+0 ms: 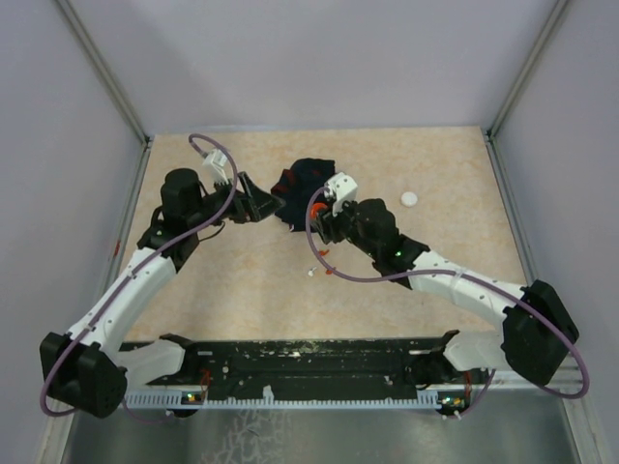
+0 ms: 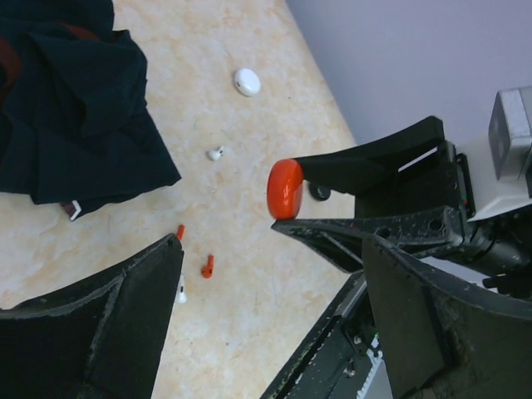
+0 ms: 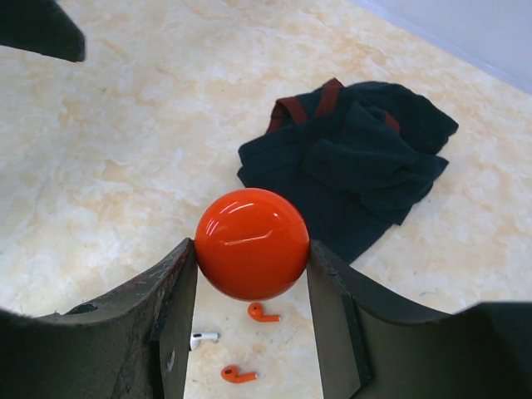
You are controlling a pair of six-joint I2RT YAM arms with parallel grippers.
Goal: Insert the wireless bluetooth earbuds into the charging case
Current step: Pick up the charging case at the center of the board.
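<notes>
Marble tabletop [image 3: 125,125]; wrist views reveal right end effector [image 3: 251,253] gripping red case [image 3: 249,237], left [image 2: 272,249] released.

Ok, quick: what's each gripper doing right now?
Left gripper: open, holding nothing.
Right gripper: closed on the red charging case.

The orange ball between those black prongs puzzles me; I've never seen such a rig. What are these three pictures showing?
Two robot arms are bolted to a table. The wide picture looks down from above and behind them; the other two come from a camera on each wrist, so each shows its own black fingers. The right pincer is shut on the orange ball, a glossy round case, apparently the earbuds' charging case. The left pincer is open and holds nothing. On the table lie a crumpled dark cloth, a small white disc, tiny red earbuds and white earbuds.
</notes>
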